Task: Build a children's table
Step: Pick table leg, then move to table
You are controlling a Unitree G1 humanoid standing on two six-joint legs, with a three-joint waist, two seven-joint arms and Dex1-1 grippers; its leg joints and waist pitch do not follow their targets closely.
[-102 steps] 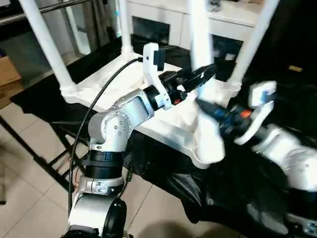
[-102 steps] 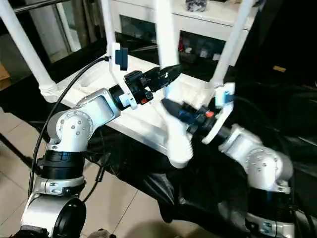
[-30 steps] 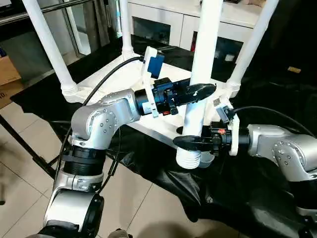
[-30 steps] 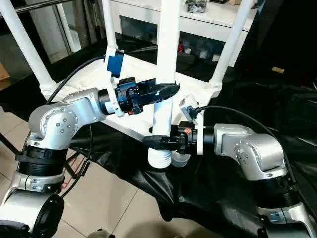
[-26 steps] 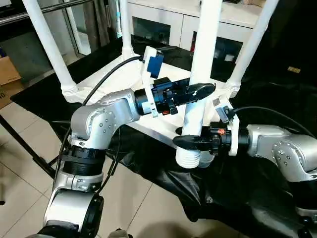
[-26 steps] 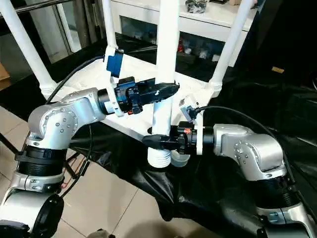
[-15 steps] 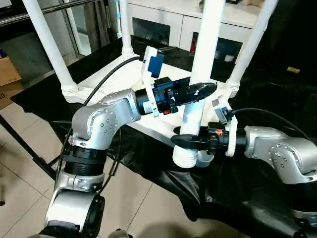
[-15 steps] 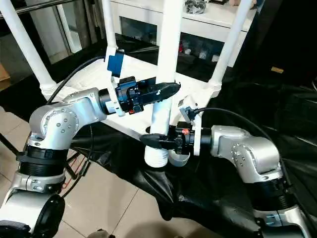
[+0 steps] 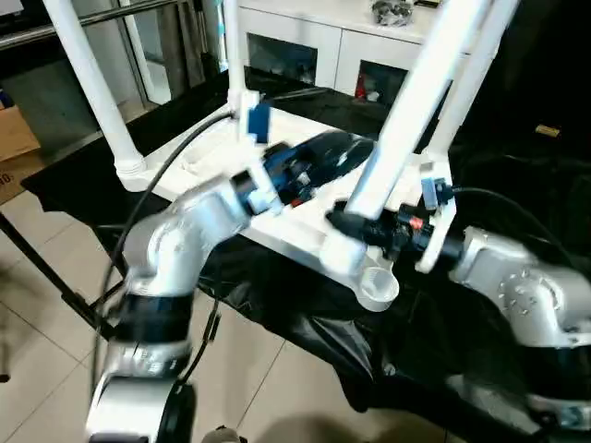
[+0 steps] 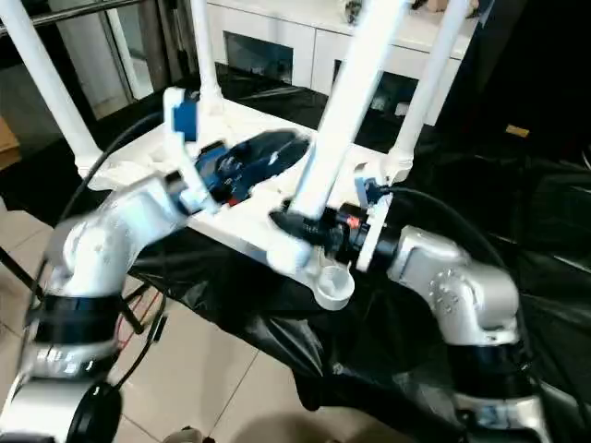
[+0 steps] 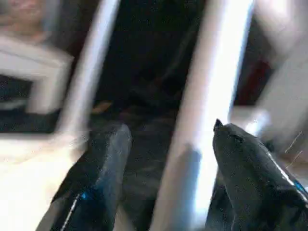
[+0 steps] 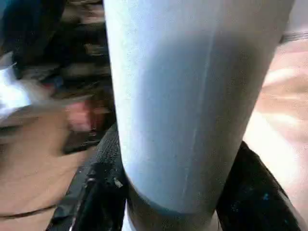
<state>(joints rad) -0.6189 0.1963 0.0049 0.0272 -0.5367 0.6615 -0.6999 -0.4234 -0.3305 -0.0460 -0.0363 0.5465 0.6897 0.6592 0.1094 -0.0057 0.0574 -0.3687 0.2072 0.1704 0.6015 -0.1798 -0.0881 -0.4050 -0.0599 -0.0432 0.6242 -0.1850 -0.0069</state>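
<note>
Right hand (image 9: 343, 220) pinches the fourth leg (image 9: 406, 111), tilted beside the empty corner socket (image 9: 377, 286); left hand (image 11: 163, 183) spread; straighten, then press down

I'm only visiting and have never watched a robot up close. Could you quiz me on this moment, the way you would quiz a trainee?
1. How many legs already stand in the corner sockets of the tabletop?
2. True or false: the loose leg stands straight up in the near corner socket.
3. Which gripper clamps the loose leg? A: the left gripper. B: the right gripper. C: both.

Key:
1. Three.
2. False. It leans, and the near socket is still empty.
3. B. The left gripper's fingers stand apart, short of the leg, without clamping it.
</note>
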